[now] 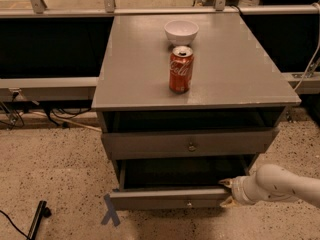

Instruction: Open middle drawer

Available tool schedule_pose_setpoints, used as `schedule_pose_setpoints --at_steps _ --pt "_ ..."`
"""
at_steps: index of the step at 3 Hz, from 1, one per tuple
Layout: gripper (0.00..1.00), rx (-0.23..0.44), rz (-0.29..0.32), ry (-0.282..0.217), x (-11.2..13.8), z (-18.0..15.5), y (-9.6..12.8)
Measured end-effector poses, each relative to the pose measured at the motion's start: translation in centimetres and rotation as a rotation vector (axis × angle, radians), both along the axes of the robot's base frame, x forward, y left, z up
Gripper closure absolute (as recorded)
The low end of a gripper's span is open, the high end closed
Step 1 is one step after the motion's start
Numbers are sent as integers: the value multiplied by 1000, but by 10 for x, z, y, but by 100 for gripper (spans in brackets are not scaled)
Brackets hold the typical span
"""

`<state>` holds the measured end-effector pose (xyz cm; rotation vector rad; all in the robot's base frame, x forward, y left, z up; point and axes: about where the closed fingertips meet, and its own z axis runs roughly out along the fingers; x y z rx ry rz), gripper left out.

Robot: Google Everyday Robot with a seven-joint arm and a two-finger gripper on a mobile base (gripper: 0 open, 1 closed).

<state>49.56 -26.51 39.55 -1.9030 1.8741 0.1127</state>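
The grey cabinet (150, 84) shows two drawer fronts with small round knobs. The upper one (150, 145) sits slightly out under the top. The middle drawer (165, 199) below it is pulled well out, its dark inside showing and its knob (189, 202) at centre. My gripper (226, 192), on a white arm (280, 184) coming in from the right, is at the right end of this drawer's front, fingers spread above and below the front's edge. The lowest drawer is hidden beneath.
A red cola can (180, 69) and a white bowl (181, 31) stand on the cabinet top. A blue tape cross (110, 211) marks the speckled floor at the front left. A black object (37, 219) and cables lie at the left. A railing runs behind.
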Motion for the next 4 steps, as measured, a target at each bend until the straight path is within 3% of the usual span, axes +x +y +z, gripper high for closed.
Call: schedule_pose_setpoints --at_steps 2,3,4 --pt "36 22 78 -1 -44 44 -10" --pt "36 4 129 -2 -51 59 -14" --pt "41 3 181 -32 -35 71 -3"
